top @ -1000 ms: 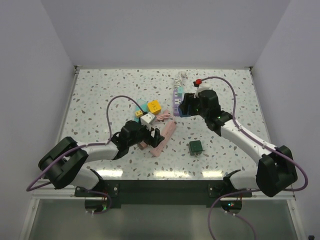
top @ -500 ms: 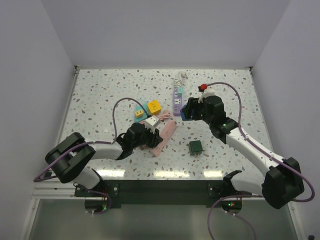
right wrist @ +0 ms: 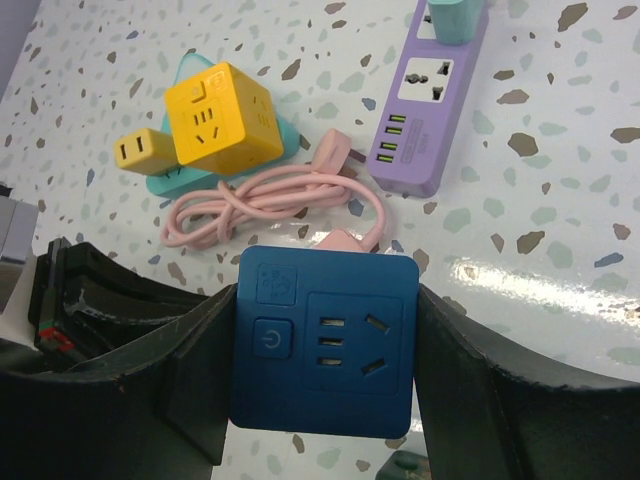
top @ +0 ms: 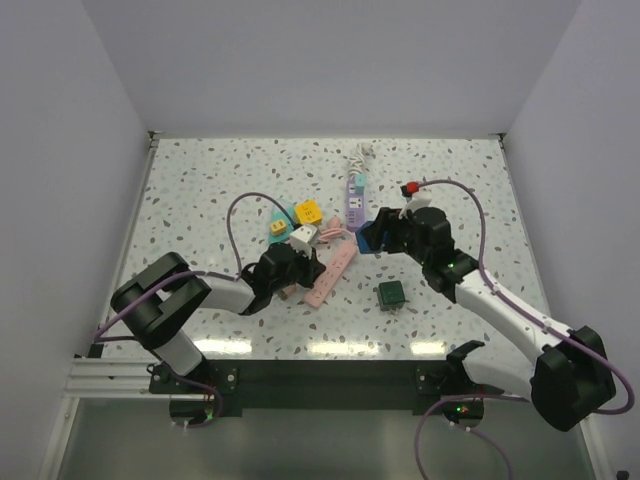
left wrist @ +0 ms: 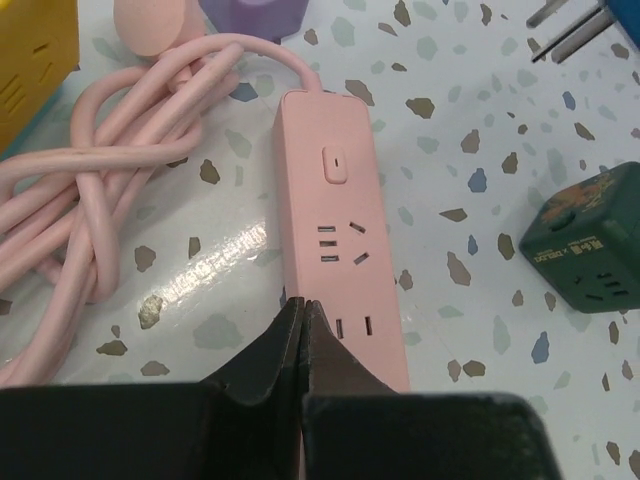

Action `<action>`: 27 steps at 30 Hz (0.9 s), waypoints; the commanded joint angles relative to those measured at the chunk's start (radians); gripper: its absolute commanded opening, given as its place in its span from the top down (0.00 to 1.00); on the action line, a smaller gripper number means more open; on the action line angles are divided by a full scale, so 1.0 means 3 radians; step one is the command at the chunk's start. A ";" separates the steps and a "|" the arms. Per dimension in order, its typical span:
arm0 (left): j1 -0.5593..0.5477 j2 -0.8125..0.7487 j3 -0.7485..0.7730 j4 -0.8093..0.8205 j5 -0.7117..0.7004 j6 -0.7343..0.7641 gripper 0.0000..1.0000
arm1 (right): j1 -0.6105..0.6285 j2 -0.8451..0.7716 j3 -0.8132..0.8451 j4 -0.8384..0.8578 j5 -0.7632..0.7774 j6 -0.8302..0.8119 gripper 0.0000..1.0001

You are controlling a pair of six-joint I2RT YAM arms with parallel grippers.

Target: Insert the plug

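Left gripper [left wrist: 302, 305]: tips pressed together, empty, at the pink strip's [left wrist: 340, 230] near end. Right gripper [right wrist: 325, 345]: clamping the blue cube plug [right wrist: 330, 300] (above the pink cord [right wrist: 270, 205]). You should pin the strip and square the prongs.

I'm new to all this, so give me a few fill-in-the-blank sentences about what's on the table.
The right jaws clamp a ____ cube socket.
The left jaws, at the pink power strip, are ____.
The power strip farther back is ____.
Missing: blue; shut; purple.
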 commanded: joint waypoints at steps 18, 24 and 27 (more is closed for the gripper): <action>-0.0169 0.0217 -0.0303 0.0437 0.0192 -0.0696 1.00 | 0.0448 0.0085 -0.0237 0.0407 0.0540 0.0437 1.00; -0.0169 -0.0058 -0.0493 0.0238 -0.0043 -0.0640 1.00 | 0.0448 0.0203 -0.0201 0.0294 0.0693 0.0345 1.00; -0.0169 -0.0248 -0.0564 0.0171 -0.0150 -0.0604 1.00 | 0.0448 0.0274 -0.0196 0.0253 0.0755 0.0309 1.00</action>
